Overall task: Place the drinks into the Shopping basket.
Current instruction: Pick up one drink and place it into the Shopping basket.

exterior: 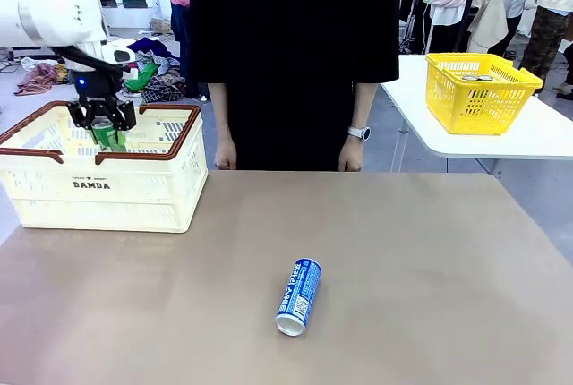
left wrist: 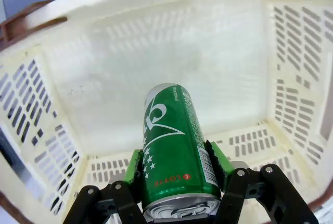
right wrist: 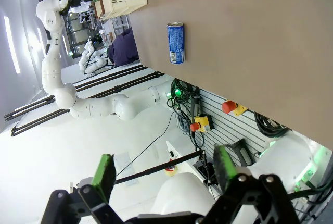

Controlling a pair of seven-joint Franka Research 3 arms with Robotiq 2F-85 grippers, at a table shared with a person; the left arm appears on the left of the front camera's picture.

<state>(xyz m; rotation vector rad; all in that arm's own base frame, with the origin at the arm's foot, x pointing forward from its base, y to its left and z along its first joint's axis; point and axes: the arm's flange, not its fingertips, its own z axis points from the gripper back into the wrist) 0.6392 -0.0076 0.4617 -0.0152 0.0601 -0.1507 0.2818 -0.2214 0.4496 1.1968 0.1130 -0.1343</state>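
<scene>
Lettering in black on the near wall of the cream-white Shopping basket (exterior: 98, 190) spells "DAMDA", with a smaller line above it too fine to read; the basket, rimmed in brown, stands at the left far part of the brown tabletop (exterior: 430, 278). Above its open top hangs the left tool (exterior: 109, 134), its two green pads pressed against opposite sides of a green can (left wrist: 174, 140), so the tool is closed on that can and carries it clear of the basket floor. In the left wrist view the can points down into the basket with its silver top nearest the camera. Its green side bears a large white curved emblem, a row of small white stars, and near the top end a small red round mark beside red letters that look like "LOTTE". A white panel of fine print on its right side cannot be read. The slotted basket walls and pale floor lie beyond the can. A blue can (exterior: 299, 295) lies on its side on the bare tabletop near the middle, towards the robot's edge, well apart from the basket, with its silver end turned to the camera. Its white markings and a small square label are too small to read. The right tool (right wrist: 164, 172) is held off the tabletop with its green-padded fingers spread wide and nothing between them. A person in black stands at the far edge, both hands (exterior: 224, 157) hanging down, a wristwatch (exterior: 359, 132) on one wrist. A yellow basket (exterior: 479, 94) sits on a separate white tabletop at the right.
</scene>
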